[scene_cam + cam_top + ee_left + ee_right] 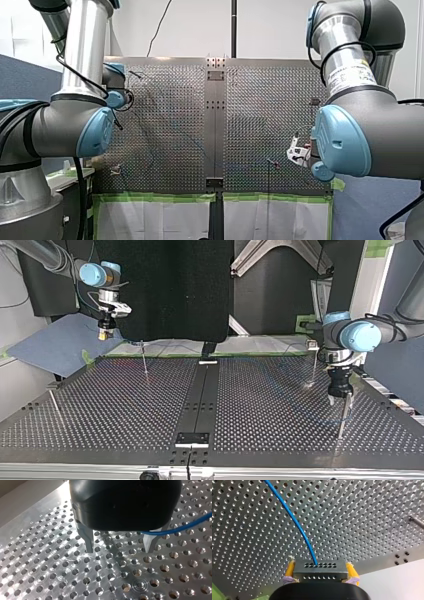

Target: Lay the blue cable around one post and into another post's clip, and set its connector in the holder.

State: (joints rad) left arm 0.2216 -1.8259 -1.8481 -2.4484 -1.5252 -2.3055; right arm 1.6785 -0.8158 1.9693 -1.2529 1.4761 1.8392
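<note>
In the right wrist view my right gripper has its yellow-padded fingers shut on a grey connector block. The blue cable runs out of the block and away over the perforated plate. In the top view this gripper hangs above the table's far left corner. My left gripper stands open just over the plate, with nothing between its metal fingers. The blue cable passes beside one finger. In the top view my left gripper hovers at a thin post on the right.
More thin posts stand on the plate: one with a clip on top, one at the far middle-left, one leaning near the left edge. A dark strip with small brackets runs down the middle. Green tape edges the far side.
</note>
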